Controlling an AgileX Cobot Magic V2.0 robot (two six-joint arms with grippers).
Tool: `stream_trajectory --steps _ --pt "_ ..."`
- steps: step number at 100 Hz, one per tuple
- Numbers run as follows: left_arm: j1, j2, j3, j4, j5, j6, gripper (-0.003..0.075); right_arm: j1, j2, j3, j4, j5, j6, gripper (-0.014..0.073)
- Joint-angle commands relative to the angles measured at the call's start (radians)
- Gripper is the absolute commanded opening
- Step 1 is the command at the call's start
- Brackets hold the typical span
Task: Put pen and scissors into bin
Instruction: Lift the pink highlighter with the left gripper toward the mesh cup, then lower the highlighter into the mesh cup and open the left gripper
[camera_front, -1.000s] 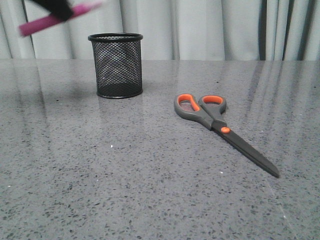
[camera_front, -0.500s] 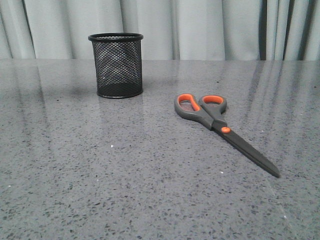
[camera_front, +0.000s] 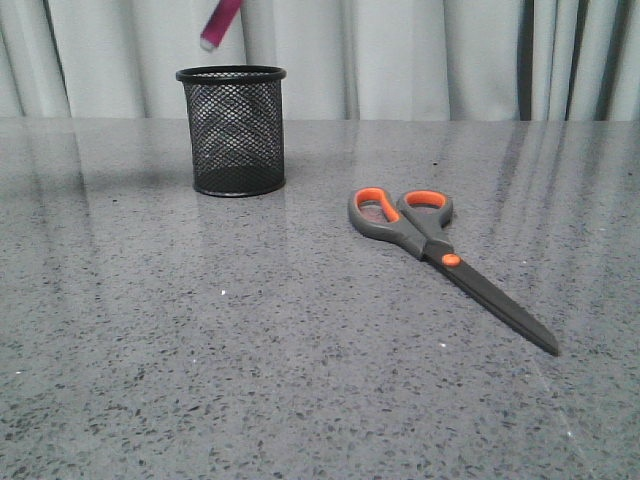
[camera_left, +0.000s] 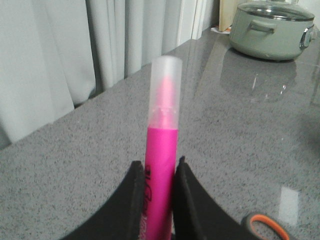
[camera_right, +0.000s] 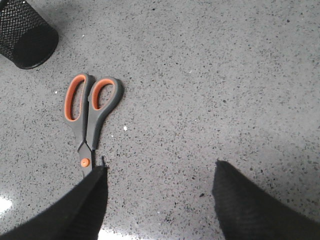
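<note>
Bright pink pen (camera_front: 220, 22) reappears above black wire-mesh cup (camera_front: 232, 131), seemingly over rim. Left gripper (camera_left: 159, 172) clamps it; right gripper (camera_right: 159, 175) spread, above grey-orange scissors (camera_front: 435, 251).

The pen (camera_front: 219, 22) is blurred, its upper part beyond the front view's top edge.

You're looking at what seems a home kitchen: a speckled grey stone countertop (camera_front: 300, 380) fills the lower frame, pale pleated curtains (camera_front: 400, 55) hang across the top, and a sage-green lidded casserole pot (camera_left: 272, 27) sits upper right.
</note>
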Motion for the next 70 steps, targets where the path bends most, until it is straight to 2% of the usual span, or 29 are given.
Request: stream_trajectory --steps 1,37,70 --pt "-0.007 -0.024 -0.023 -0.079 0.045 0.015 -0.0022 -0.006 0.008 -0.036 0.024 -0.048 -0.005 0.0412" --pt "-0.007 0.007 -0.023 -0.070 0.046 0.015 -0.0021 -0.006 0.021 -0.036 0.024 -0.052 -0.005 0.0412" --pt "-0.007 0.007 -0.023 0.013 0.045 0.006 -0.0004 -0.006 0.021 -0.036 0.024 -0.063 -0.005 0.0412"
